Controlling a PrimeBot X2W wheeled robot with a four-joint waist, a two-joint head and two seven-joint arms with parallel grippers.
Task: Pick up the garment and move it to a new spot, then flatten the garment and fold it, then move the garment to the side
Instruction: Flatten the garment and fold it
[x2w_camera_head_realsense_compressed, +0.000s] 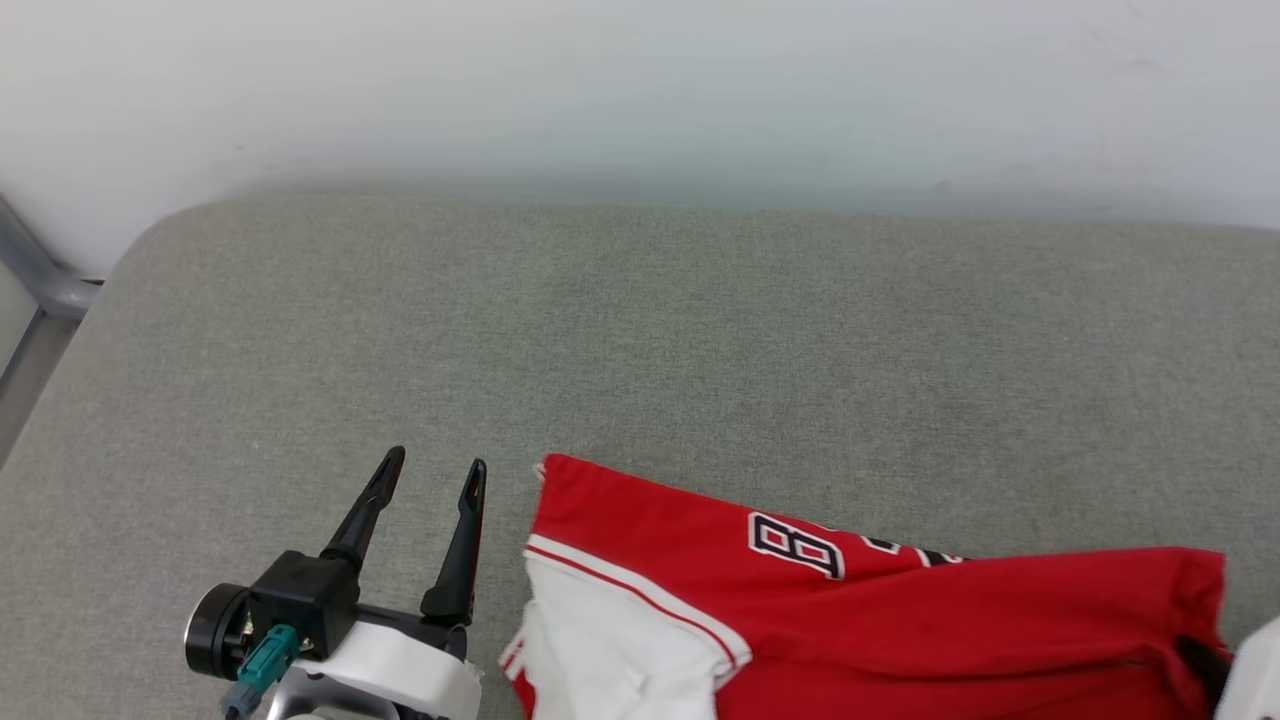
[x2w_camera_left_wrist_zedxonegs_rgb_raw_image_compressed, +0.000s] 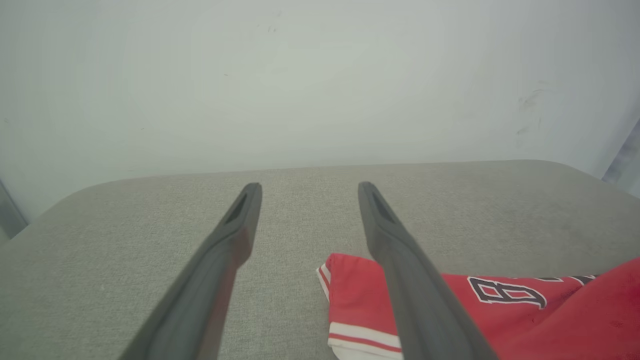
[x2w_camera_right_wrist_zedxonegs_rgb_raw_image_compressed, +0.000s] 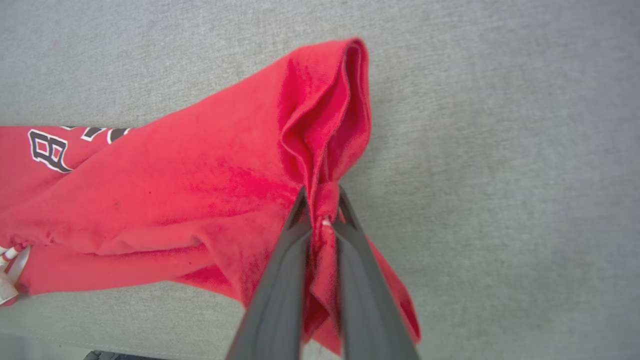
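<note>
- Garment (x2w_camera_head_realsense_compressed: 900, 620): one. Red jersey lying on the counter (x2w_camera_head_realsense_compressed: 640, 330) at its near edge, right of centre in the head view. It is loosely bunched, not flat.
- Sleeve (x2w_camera_head_realsense_compressed: 610, 650): one in view, white, with a red-and-white stripe along its seam. It is at the garment's left end, just beside the left pincer.
- Lettering (x2w_camera_head_realsense_compressed: 795, 545): one whole black character outlined in white, which could be an "8" or a "B". Parts of two more run under a red fold to its right.
- Left pincer (x2w_camera_head_realsense_compressed: 437, 460): one, with two dark fingers (x2w_camera_head_realsense_compressed: 365, 510) spread wide and nothing between them. It hovers over bare counter at the lower left, apart from the garment.
- Right pincer (x2w_camera_right_wrist_zedxonegs_rgb_raw_image_compressed: 321, 200): one, with two fingers (x2w_camera_right_wrist_zedxonegs_rgb_raw_image_compressed: 280, 295) clenched on a gathered red fold at the garment's right end. In the right wrist view the cloth rises in a ridge from the tips and hangs loose below them.
- Counter: one, covered in grey woven fabric, with rounded far corners.
- Wall (x2w_camera_head_realsense_compressed: 640, 90): one, pale, behind the counter.
- Grey metal bar (x2w_camera_head_realsense_compressed: 40, 280): one, at the far left edge.
</note>
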